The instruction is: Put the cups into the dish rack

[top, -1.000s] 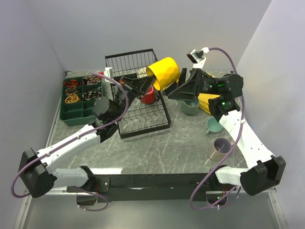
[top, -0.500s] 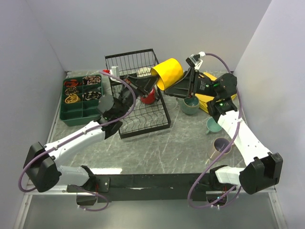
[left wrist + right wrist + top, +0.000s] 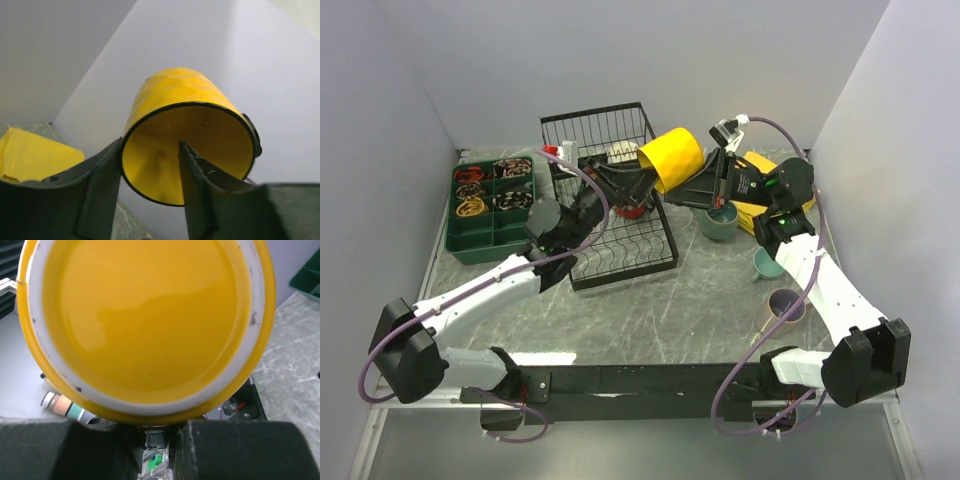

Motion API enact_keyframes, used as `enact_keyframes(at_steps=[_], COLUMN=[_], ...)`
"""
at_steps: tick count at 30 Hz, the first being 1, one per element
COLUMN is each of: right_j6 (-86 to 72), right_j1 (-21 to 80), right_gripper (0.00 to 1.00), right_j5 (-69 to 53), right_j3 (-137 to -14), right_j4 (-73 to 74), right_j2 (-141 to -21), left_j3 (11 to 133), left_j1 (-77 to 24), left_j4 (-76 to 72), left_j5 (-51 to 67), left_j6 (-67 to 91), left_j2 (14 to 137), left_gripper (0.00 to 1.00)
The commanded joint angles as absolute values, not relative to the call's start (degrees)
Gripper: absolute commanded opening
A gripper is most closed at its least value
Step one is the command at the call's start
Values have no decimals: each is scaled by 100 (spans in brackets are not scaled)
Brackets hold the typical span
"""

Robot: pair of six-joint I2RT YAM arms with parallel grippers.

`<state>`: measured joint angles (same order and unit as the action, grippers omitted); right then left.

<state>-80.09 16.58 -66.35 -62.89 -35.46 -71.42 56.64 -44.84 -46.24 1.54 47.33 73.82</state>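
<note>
The yellow mug (image 3: pixel 670 158) hangs in the air, tipped on its side above the right edge of the dish rack (image 3: pixel 620 250), just right of centre in the upper half of the overhead view, with its mouth turned toward the left arm. The right gripper (image 3: pixel 682 190) reaches it from the right; in the right wrist view the mug's base (image 3: pixel 145 315) fills nearly the whole frame, and the two fingers (image 3: pixel 65 450) sit along the bottom edge with only a narrow slit between them, closed on the mug at a spot its body hides. The left gripper (image 3: pixel 638 183) meets it from the left with its fingers (image 3: pixel 100 195) spread apart: in the left wrist view, one lies outside the lower left of the mug's (image 3: pixel 210 145) rim and the other stands in front of the opening. A red mug (image 3: pixel 632 205) sits in the rack beneath them, partly hidden. On the grey marbled surface (image 3: pixel 650 310) right of the rack stand a large teal mug (image 3: pixel 718 222), a small teal mug (image 3: pixel 767 263) and, lower right, a pinkish-beige mug (image 3: pixel 783 305). A dark green compartment tray (image 3: pixel 485 240) lies at the left
</note>
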Motion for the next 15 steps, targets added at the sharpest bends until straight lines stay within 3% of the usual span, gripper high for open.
enact_keyframes(at_steps=[1, 4, 7, 10, 15], right_j6=[-7682, -7620, -7208, -6629, -5226], right_j1=[1565, 1547, 1556, 1556, 1661], right_gripper=[0, 0, 0, 0, 0], right_j5=[-6416, -6477, -6530, -6504, -6303], right_j3=[-6293, -6258, -6310, -6302, -6459], right_j4=[-4025, -4087, -3650, -3097, -1781], right_j2=[-7137, -7102, -6997, -6900, -6847], left_j3=[5555, 5222, 4712, 4237, 3911], left_j1=[-4614, -4606, -4614, -4614, -4606], left_j4=[-4220, -3596, -3034, -2401, -875], left_j5=[747, 756, 624, 309, -437], left_j6=[4579, 4351, 4149, 4070, 3903], left_j2=[6865, 6321, 5627, 4680, 3561], left_gripper=[66, 86, 95, 100, 96])
